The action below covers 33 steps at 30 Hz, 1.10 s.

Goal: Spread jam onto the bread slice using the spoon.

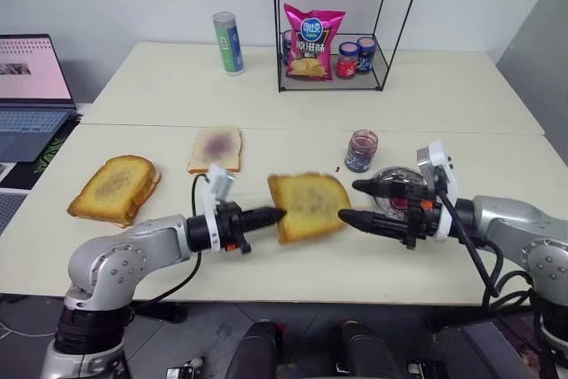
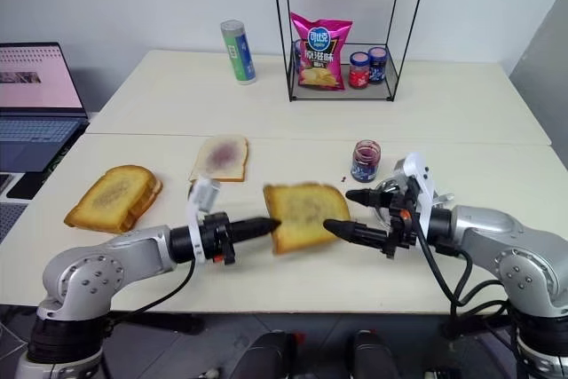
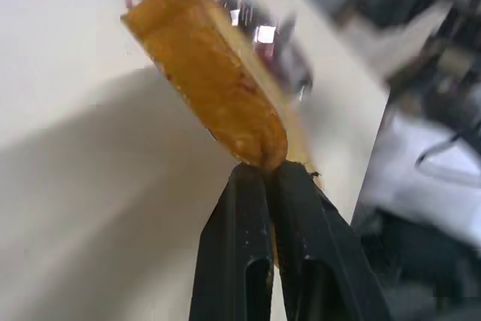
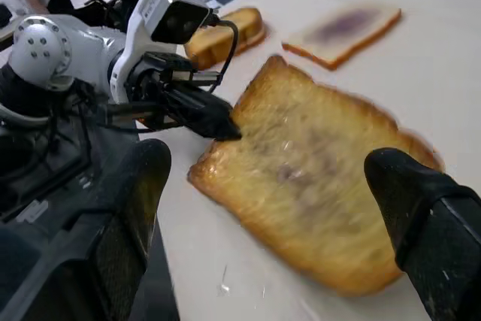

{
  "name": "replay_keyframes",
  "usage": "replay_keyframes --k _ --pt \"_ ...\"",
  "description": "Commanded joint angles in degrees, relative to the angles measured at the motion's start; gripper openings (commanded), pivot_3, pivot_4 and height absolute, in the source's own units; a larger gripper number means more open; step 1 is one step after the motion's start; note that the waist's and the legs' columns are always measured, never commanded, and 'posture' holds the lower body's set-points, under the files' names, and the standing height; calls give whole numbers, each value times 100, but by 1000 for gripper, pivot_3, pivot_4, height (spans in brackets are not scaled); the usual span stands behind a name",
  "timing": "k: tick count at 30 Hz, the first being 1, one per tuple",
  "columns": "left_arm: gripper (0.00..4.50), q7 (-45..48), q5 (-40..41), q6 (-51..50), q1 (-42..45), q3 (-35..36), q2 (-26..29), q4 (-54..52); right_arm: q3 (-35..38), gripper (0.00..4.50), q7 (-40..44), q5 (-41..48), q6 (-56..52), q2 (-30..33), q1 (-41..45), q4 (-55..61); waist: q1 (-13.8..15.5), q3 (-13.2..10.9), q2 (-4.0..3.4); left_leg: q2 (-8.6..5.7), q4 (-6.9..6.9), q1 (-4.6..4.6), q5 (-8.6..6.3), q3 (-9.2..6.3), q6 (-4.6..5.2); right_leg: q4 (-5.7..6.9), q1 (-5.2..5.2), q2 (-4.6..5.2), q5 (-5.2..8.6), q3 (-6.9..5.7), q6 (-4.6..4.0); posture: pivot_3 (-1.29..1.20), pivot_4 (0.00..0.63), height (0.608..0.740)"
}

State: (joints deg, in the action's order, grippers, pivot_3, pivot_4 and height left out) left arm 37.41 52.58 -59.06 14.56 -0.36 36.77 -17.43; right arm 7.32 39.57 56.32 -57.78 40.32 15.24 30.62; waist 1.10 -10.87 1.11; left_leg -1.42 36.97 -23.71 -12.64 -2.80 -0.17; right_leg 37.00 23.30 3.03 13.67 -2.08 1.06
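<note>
Left gripper [image 1: 277, 215] pinches the bread [image 1: 310, 205] by one edge, lifted near the jam jar [image 1: 361, 150]; right gripper [image 1: 353, 202] gapes empty beside it. So thin a hold may let the slice slip.

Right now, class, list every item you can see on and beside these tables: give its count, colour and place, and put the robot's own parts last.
bread slice: one, golden-brown, front table centre, gripped at its edge by the left hand.
toasted stack: one, golden-brown, front table, robot's left.
pale slice: one, white smeared purple, behind the held slice.
jam: one clear jar, dark purple-red, front table right of centre.
round glass dish: one, clear, behind the right hand.
wire shelf: one, black, back table.
crisp bag: one, pink, in the shelf.
lidded jars: three, red and blue caps, in the shelf.
can: one, green-blue, left of the shelf.
laptop: one, open, far left.
left hand: shut on the slice.
right hand: open, beside the slice.
</note>
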Motion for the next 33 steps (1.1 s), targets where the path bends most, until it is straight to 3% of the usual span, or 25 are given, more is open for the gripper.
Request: replay_keyframes --k 1,5,16,26,33 --pt "21 367 -1044 778 389 -616 92 461 80 4500 -78 52 150 -37 -113 206 6 0 1 0 1 -2 0 -1 0 -2 1 0 0 0 0 0 150 740" --pt "21 310 -1854 1387 808 -870 -123 1250 102 4500 -259 55 158 -103 -216 296 9 -1 1 0 2 -6 0 -2 0 -3 2 1 -1 -2 3 0 150 740" --pt "21 802 -2249 1603 1055 -714 -119 1710 166 4500 -573 181 166 -175 -291 389 8 -1 1 -1 -1 -15 -1 -5 1 -4 12 2 -20 -6 41 0 150 740" --pt "2007 984 -2447 1607 1012 -503 36 1759 302 4500 -767 207 203 -178 -406 396 9 -1 1 0 -1 -15 -1 -4 1 -5 12 3 -21 -5 43 0 150 740" --pt "3339 1025 -2380 1444 712 -190 276 1367 1075 4500 -1320 627 151 -237 -866 485 12 -1 1 0 -1 -15 -1 -4 1 -6 11 4 -21 -4 44 0 150 740"
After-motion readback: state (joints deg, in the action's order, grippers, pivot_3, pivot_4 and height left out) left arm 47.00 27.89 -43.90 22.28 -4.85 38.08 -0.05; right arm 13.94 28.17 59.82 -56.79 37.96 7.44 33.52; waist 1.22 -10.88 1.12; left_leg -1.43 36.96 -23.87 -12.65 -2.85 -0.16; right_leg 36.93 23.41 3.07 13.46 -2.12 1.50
